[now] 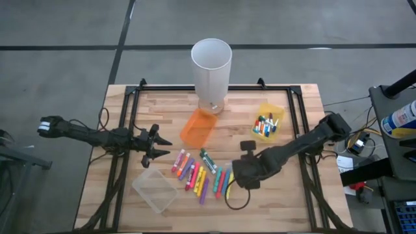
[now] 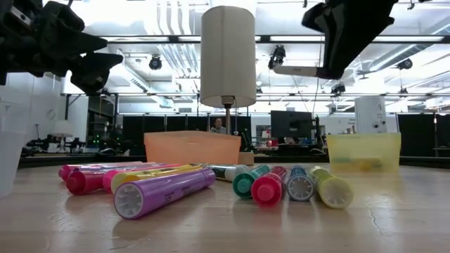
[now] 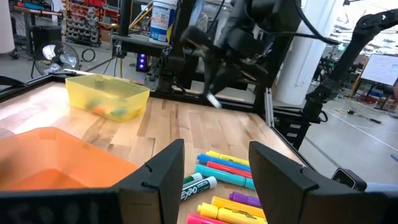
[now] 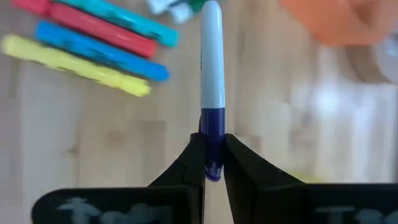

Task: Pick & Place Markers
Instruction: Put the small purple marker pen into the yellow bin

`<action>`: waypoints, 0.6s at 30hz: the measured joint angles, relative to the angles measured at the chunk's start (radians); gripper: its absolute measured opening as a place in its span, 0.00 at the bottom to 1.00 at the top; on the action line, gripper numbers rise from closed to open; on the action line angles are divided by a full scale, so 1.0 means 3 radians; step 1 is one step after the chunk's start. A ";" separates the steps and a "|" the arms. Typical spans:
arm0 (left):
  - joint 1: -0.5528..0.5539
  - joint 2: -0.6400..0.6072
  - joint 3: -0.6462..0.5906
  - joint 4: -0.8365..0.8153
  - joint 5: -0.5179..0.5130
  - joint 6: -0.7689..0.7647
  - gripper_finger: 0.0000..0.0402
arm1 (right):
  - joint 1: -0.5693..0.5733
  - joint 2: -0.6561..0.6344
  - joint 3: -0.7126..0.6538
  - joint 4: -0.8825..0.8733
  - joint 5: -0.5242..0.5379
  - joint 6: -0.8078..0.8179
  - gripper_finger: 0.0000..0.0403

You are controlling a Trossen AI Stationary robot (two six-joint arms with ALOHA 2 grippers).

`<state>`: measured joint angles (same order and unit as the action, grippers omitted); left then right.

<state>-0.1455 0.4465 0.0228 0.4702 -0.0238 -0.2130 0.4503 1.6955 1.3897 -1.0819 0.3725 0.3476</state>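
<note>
Several markers (image 1: 198,175) in many colours lie side by side on the wooden table, and they also show in the low view (image 2: 211,186). My right gripper (image 4: 212,140) hangs above them at the table's right-centre (image 1: 242,174), shut on a white marker with a purple end (image 4: 211,68). In the left wrist view that marker (image 3: 212,99) pokes out below the gripper. My left gripper (image 3: 214,180) waits open at the table's left (image 1: 158,148), pointing level toward the markers, with nothing between its fingers. My right gripper pinches the marker's purple end (image 4: 212,121) between its two fingers. The fingers slant down from above, and the marker sticks out across their line, its white barrel to one side of the tips. The marker is lifted clear of the table and tilted.
A tall white cylinder (image 1: 211,65) stands at the far middle, with an orange bin (image 1: 197,127) in front of it. A yellow bin (image 1: 268,122) holding several markers sits far right. A clear bin (image 1: 155,188) lies near left. A dark cable loop (image 1: 237,198) hangs under the right arm.
</note>
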 joint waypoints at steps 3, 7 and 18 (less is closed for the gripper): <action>0.0000 0.0000 -0.0013 0.0001 0.0001 0.0001 0.43 | -0.0028 -0.0135 -0.0053 -0.0155 0.0195 0.0170 0.07; 0.0000 0.0001 -0.0039 -0.0003 0.0001 0.0000 0.43 | -0.0102 -0.0304 -0.0192 -0.0312 0.0355 0.0433 0.07; 0.0001 0.0001 -0.0044 -0.0001 0.0001 0.0001 0.43 | -0.0355 -0.1147 -0.0956 -0.0308 0.0434 0.0968 0.07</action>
<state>-0.1453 0.4469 0.0097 0.4698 -0.0236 -0.2127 0.3438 1.3515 1.1028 -1.1744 0.5026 0.6380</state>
